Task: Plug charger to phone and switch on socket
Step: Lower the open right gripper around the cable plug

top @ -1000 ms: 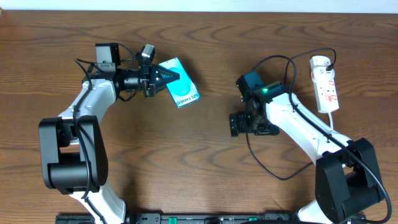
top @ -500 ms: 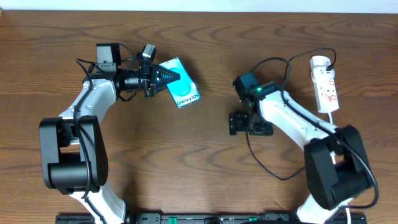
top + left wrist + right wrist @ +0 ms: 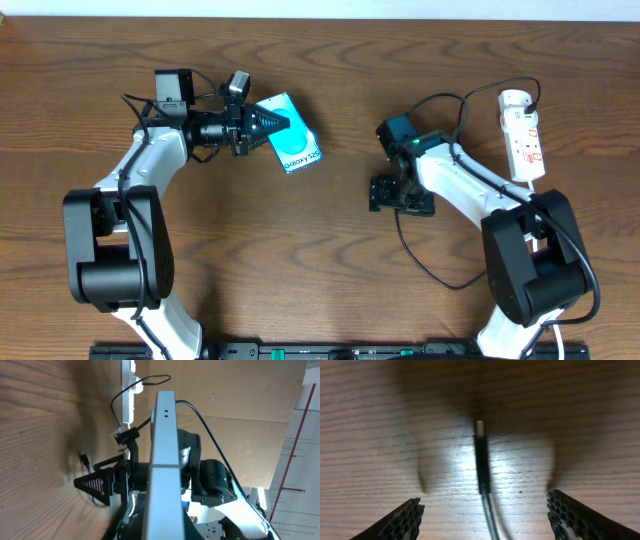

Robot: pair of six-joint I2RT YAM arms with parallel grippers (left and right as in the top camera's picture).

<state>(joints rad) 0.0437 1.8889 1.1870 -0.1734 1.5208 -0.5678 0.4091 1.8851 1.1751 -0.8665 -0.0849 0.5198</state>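
Overhead: phone (image 3: 298,150) w/ "Galaxy S25" txt in left hand (image 3: 278,127)

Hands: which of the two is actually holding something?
The left hand, clamped on the phone; the right hand hangs open over the charger tip.

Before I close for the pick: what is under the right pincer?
The charger plug lies on the table, untouched, centred between the fingers of the open right pincer. From overhead the pincer hides it.
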